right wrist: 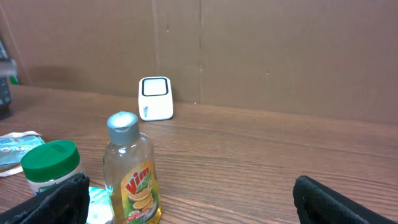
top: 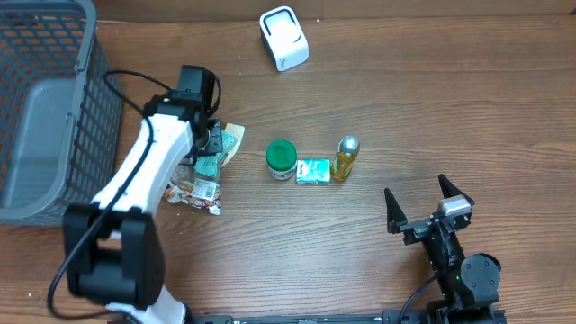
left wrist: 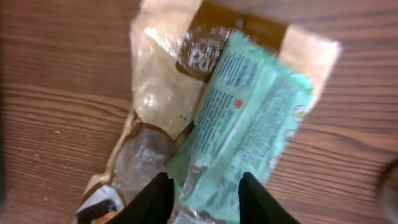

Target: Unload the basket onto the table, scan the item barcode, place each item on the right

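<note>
From above we count two arms, one grey basket at the left edge, one white scanner at the far side, and a row of three items mid-table: a green-lidded jar, a small teal packet and a yellow bottle. The left gripper is above a heap of packets whose number we cannot count, since the arm covers most of it. The right gripper stands wide apart and holds nothing, near the table's front edge. In the left wrist view we see two packets: a mint-green packet lying across a clear-and-brown packet. Two dark fingers flank the green one's near end at a narrow gap; whether they pinch it we cannot tell, and its print is too blurred to read. The right wrist view shows one bottle, one jar, one scanner by the back wall, and both finger bases cut off at the bottom corners.
</note>
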Tool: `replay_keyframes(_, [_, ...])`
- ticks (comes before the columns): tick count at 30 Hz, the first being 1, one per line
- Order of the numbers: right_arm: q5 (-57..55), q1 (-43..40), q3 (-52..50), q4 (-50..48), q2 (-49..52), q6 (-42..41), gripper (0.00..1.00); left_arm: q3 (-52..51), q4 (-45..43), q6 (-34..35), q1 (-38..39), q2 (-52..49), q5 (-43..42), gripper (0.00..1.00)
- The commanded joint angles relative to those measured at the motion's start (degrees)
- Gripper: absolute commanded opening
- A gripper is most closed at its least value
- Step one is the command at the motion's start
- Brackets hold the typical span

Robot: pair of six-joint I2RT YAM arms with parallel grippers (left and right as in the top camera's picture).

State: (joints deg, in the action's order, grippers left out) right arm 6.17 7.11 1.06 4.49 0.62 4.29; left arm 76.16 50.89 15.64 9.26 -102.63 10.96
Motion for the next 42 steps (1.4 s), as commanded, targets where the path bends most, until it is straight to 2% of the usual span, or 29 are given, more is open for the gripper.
replay_keyframes(1, [0.33,-0.11,-0.61,-0.26,-0.39,0.09,1.0,0.66,-0.02,-2.34,-0.33,-5.07,-2.56,0.22])
replay_keyframes(5, [0.33,-0.11,-0.61,-0.26,-0.39,0.09,1.0,0.66,-0.02,-6.99,-0.2,-6.82,-15.82,0.19])
replay_keyframes(12, [0.33,-0.11,-0.61,-0.26,-0.39,0.09,1.0,6.34,3.5,-7.23,-0.28,-5.11,-23.1,0.21])
replay_keyframes(14, [0.33,-0.11,-0.61,-0.28,-0.39,0.09,1.0,8.76,5.77,-9.16,-0.28,-5.11,-26.21,0.22])
replay_keyframes(18, [0.35,-0.11,-0.61,-0.26,-0.39,0.09,1.0,13.55,9.92,-9.2,-0.39,-5.11,-23.17,0.24])
replay_keyframes(21, [0.33,-0.11,-0.61,-0.26,-0.39,0.09,1.0,14.05,9.11,-7.8,-0.33,-5.14,-18.32,0.26])
replay_keyframes(24, [0.35,-0.11,-0.61,-0.28,-0.39,0.09,1.0,13.18,8.87,-6.88,-0.22,-5.66,-13.53,0.36])
replay_keyframes(28, [0.33,-0.11,-0.61,-0.26,-0.39,0.09,1.0,10.84,7.96,-6.86,-0.24,-6.25,-12.87,0.55])
replay_keyframes(29, [0.35,-0.11,-0.61,-0.26,-0.39,0.09,1.0,10.19,7.5,-6.91,-0.31,-6.38,-12.87,0.57])
replay_keyframes(38, [0.35,-0.11,-0.61,-0.26,-0.39,0.09,1.0,2.89,1.36,-7.06,-0.22,-8.13,-13.6,0.55])
replay_keyframes(41, [0.33,-0.11,-0.61,-0.26,-0.39,0.11,1.0,1.07,-0.37,-7.06,-0.24,-9.51,-15.37,0.5])
replay_keyframes(42, [0.33,-0.11,-0.61,-0.26,-0.39,0.11,1.0,1.03,-0.44,-7.06,-0.24,-10.19,-15.96,0.44])
